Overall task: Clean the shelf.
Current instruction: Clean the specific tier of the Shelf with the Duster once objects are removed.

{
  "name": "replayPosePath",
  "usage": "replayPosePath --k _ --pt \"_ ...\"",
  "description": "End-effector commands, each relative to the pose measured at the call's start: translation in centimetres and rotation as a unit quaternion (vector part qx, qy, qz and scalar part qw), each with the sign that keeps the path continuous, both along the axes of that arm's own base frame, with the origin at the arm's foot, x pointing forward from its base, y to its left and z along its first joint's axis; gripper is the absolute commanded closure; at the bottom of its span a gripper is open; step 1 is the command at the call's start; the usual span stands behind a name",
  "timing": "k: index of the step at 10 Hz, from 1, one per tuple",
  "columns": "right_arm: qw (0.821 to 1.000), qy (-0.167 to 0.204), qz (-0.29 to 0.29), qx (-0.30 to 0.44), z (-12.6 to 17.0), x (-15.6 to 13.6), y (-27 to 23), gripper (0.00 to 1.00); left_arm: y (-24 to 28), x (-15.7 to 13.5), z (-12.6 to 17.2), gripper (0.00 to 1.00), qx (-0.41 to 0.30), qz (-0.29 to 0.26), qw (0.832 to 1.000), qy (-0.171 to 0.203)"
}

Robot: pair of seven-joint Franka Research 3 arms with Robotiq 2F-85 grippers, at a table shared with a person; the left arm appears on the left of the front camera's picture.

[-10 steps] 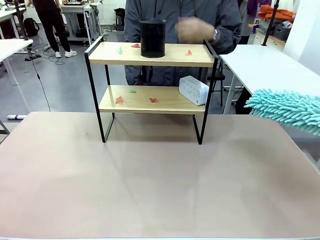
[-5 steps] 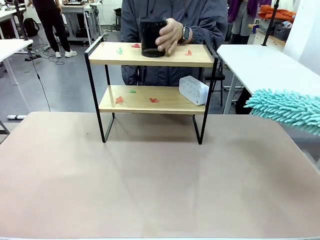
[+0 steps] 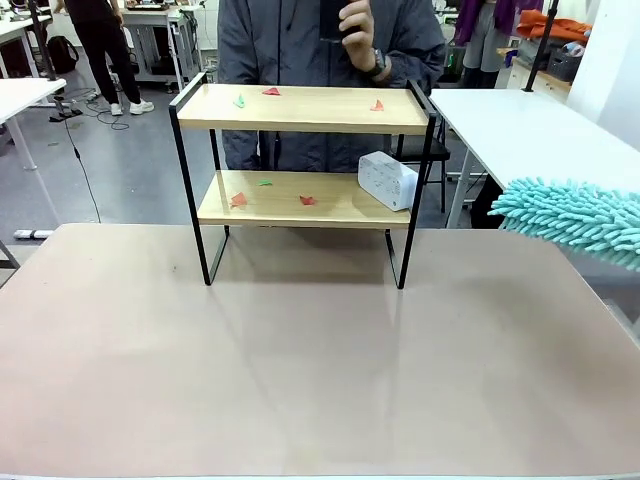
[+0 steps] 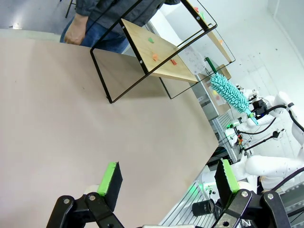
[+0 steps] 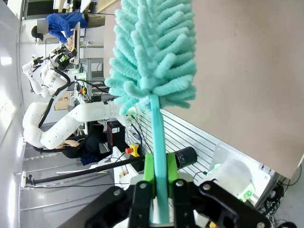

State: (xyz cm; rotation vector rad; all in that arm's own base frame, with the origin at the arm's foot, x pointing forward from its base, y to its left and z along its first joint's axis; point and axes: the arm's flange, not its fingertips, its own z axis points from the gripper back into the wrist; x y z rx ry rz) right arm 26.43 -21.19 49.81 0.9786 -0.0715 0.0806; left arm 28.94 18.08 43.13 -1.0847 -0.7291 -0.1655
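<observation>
shelf (image 3: 310, 112) stands at far middle of the tan table (image 3: 300, 370), just in front of the person. cleaning looks not begun, judging by the litter: top board has 3 paper scraps (image 3: 271, 91) (1 green, 2 red), lower board has 3 more plus a white box (image 3: 387, 180) at its right end. person's hand (image 3: 352, 28) holds a dark container (image 3: 330, 18) up above the top board, so that board is bare apart from scraps, prob ready for sweeping. right gripper (image 5: 160, 176) is clamped narrow on the handle of the teal fluffy duster (image 3: 570, 220), which hangs at the table's right edge, well apart from the shelf & touching nothing. left gripper (image 4: 168, 176) is spread wide, empty, over the near table. left to do: both boards; box may be in the way. writing: faint print on the box, too small to read; no brand legible elsewhere.
</observation>
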Motion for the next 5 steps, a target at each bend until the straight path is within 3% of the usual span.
replayPosePath --k 1,2,4,5 --pt "0.997 -0.038 -0.042 -0.046 4.0 -0.2 1.4 0.88 -0.1 0.0 0.1 0.0 -0.006 0.0 1.0 -0.015" --pt "0.989 -0.09 -0.091 -0.067 8.4 -0.6 2.2 0.88 -0.1 0.0 0.1 0.0 -0.006 0.0 1.0 -0.015" --pt "0.969 -0.207 -0.102 -0.093 16.2 -1.7 6.6 0.88 -0.1 0.0 0.1 0.0 -0.006 0.0 1.0 -0.015" --pt "0.961 -0.232 -0.098 -0.116 18.8 -1.3 10.3 0.88 -0.1 0.0 0.1 0.0 -0.006 0.0 1.0 -0.015"
